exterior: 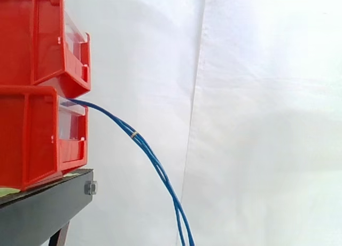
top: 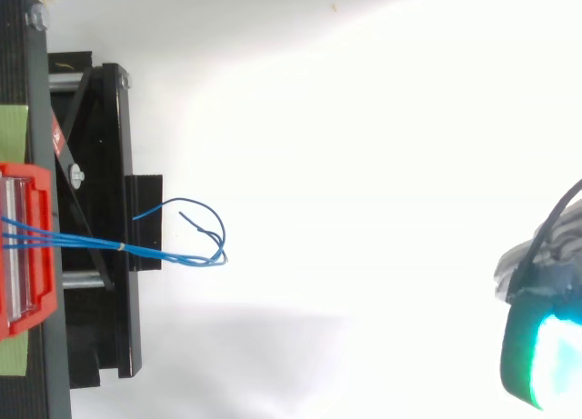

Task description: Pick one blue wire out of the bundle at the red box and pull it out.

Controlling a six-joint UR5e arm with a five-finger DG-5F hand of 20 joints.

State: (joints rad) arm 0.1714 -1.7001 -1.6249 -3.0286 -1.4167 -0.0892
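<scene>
1. In the side view, two red bins are stacked at the left edge. The upper bin point(exterior: 37, 38) sits on the lower bin point(exterior: 37, 134), and both rest on a black stand point(exterior: 43, 208).
2. A bundle of blue wires point(exterior: 155, 163) comes out of the open front of the lower bin, just under its top edge. It bends downward in a long curve and leaves the picture at the bottom.
3. A small pale band point(exterior: 133, 134) is wrapped around the bundle a short way out from the bin. Below it the wires spread slightly apart.
4. In the top view, the wires run from the red bin at the left edge across the stand. Past the stand's edge their free ends curl into a loose loop.
5. A white curtain point(exterior: 256, 96) hangs behind everything.
6. In the top view, the hand point(top: 536, 346) is at the lower right edge, glowing green and cyan.
7. The hand is well apart from the wires and touches none of them. Too little of it shows to tell whether it is open or closed.
</scene>
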